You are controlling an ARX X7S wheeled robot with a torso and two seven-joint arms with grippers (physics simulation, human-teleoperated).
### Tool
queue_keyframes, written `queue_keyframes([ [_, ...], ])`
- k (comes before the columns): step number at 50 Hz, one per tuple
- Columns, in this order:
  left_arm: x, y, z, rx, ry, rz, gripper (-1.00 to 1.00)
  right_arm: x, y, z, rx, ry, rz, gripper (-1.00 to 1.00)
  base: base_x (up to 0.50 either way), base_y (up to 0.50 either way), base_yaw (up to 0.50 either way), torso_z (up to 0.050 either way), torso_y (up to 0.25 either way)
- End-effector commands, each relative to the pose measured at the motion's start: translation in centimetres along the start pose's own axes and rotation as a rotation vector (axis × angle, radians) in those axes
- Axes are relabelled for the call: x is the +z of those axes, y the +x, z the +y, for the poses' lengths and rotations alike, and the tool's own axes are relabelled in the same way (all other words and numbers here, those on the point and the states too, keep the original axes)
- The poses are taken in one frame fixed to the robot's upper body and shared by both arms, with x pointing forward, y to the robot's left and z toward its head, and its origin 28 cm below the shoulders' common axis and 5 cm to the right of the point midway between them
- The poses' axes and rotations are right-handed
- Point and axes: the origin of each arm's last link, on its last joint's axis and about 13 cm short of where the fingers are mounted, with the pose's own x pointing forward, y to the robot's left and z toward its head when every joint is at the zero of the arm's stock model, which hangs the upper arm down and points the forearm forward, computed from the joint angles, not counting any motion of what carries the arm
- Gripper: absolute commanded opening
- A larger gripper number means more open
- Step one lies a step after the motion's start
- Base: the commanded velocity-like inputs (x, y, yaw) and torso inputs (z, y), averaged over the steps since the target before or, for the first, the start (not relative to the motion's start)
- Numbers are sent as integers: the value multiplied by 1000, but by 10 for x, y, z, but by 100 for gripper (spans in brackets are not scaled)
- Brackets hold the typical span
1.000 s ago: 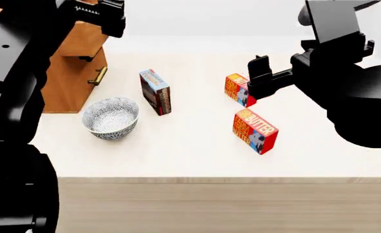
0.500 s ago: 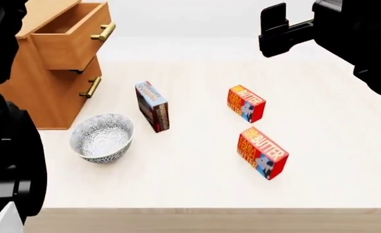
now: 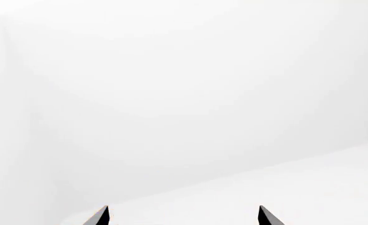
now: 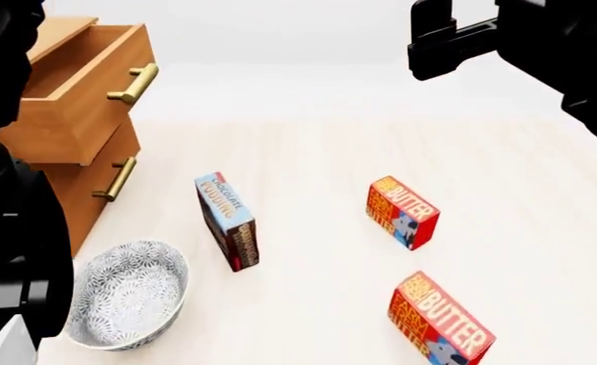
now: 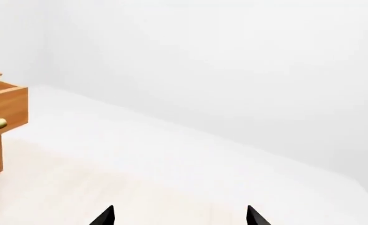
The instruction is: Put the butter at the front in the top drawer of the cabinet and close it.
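Hovering high above the table (image 4: 309,152), my right gripper (image 5: 180,216) and left gripper (image 3: 182,215) both show parted tips with nothing between them. From the cabinet (image 4: 49,190), whose top drawer (image 4: 80,87) stands pulled out, the front butter (image 4: 438,321) lies well apart, nearer me than the second carton (image 4: 403,212).

Matte black throughout: the right hand (image 4: 435,42) is a blocky, square-edged fitting on a bulky rounded arm, while each wrist camera catches only two sharp black fingertips (image 3: 100,216), tapering to points (image 5: 254,216).
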Motion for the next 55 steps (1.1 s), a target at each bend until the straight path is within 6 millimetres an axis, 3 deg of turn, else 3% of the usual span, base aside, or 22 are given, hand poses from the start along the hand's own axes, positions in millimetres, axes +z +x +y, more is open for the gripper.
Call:
queue_keyframes([
  [1, 1, -1, 1, -2, 1, -5, 100, 1, -2, 0, 2, -6, -5, 100, 500, 0, 0, 0, 0],
  [9, 2, -2, 1, -4, 2, -9, 100, 2, -5, 1, -7, -11, 0, 100, 500, 0, 0, 0, 1],
  [24, 8, -11, 2, -31, 128, 16, 100, 1, -10, 0, -5, -27, 13, 100, 0, 0, 0, 0, 1],
  [32, 32, -23, 15, -125, 307, 186, 100, 1, -15, -2, -13, -30, 14, 100, 0, 0, 0, 0, 0],
  [35, 49, -30, 32, -46, 374, 267, 100, 0, -17, -2, -12, -30, 16, 100, 0, 0, 0, 0, 0],
  [37, 56, -34, 30, -150, 363, 316, 100, -1, -17, -2, -9, -32, 17, 100, 0, 0, 0, 0, 0],
  [41, 65, -30, 41, -139, 275, 425, 100, -4, -15, -2, 4, -28, 19, 100, 0, 0, 0, 0, 0],
  [47, 61, -18, 53, -125, 141, 564, 100, -8, -14, -3, 7, -24, 28, 100, 0, 0, 0, 0, 0],
  [55, 53, 0, 66, -107, 13, 618, 100, -10, -11, -2, 14, -30, 39, 100, 0, 0, 0, 0, 0],
])
